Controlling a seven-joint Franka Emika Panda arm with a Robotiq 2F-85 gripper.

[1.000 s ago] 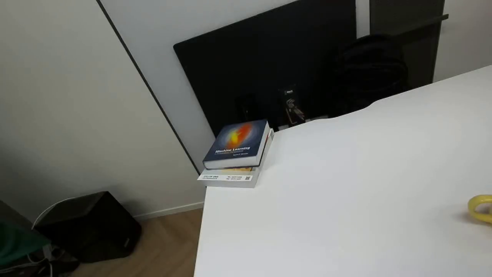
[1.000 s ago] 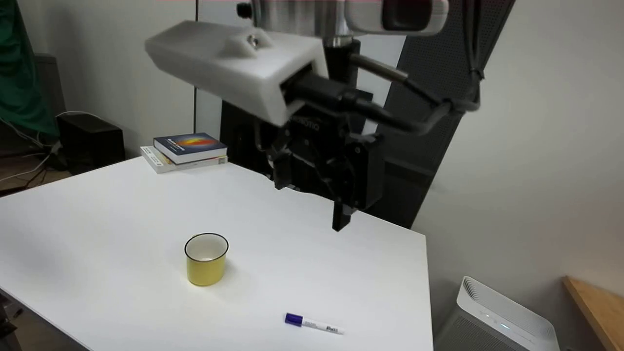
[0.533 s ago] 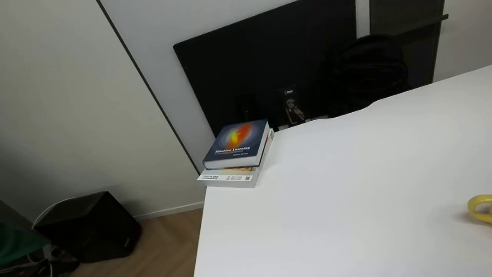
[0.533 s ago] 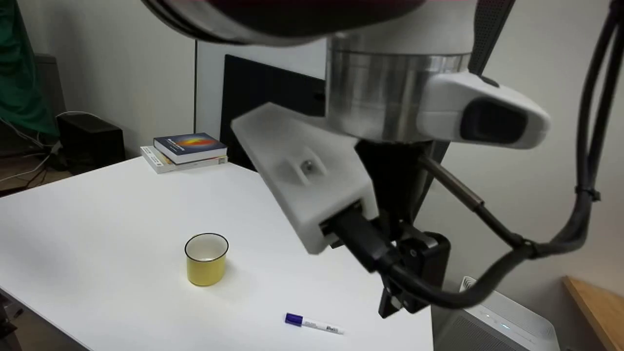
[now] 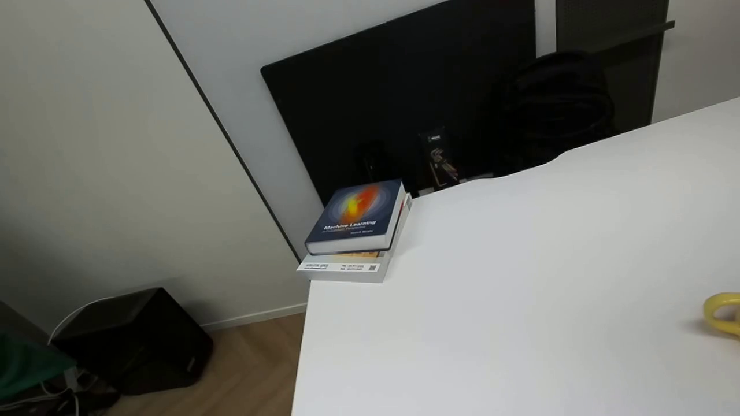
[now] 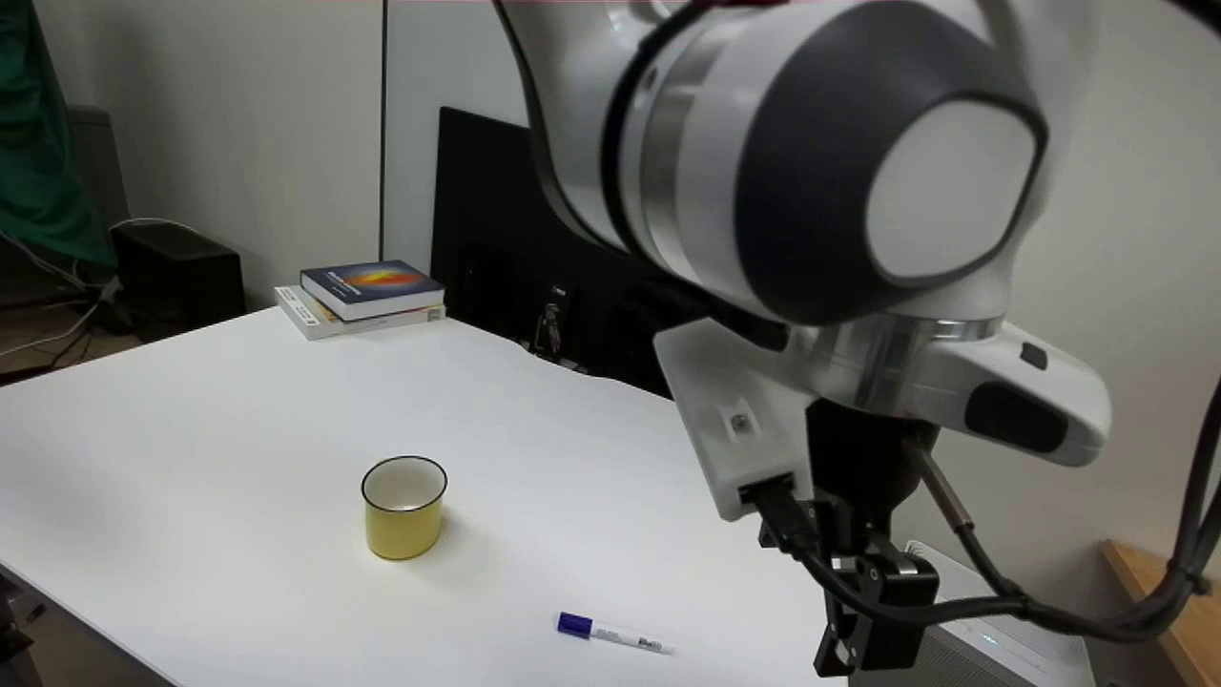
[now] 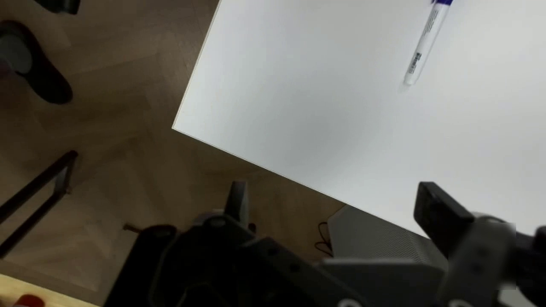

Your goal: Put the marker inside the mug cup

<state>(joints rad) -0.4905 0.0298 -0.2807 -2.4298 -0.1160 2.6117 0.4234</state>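
Note:
The marker (image 6: 615, 633) is white with a purple cap. It lies flat on the white table in an exterior view, and its capped end is toward the mug. It also shows at the top right of the wrist view (image 7: 426, 44), with the cap cut off by the frame. The yellow mug (image 6: 403, 530) stands upright with a dark rim and white inside, and it looks empty. Only its handle (image 5: 720, 299) shows in an exterior view. My gripper (image 7: 332, 189) is open and empty. In an exterior view the gripper (image 6: 844, 654) is over the table's right edge, right of the marker.
Two stacked books (image 6: 367, 296) lie at the table's far corner; they also show in an exterior view (image 5: 355, 225). A white air purifier (image 6: 1011, 611) stands beside the table's right edge. The table corner (image 7: 174, 128) shows in the wrist view.
My arm has swung right and downward in an exterior view, from over the far part of the table to its right edge. The marker, mug and books have not moved.

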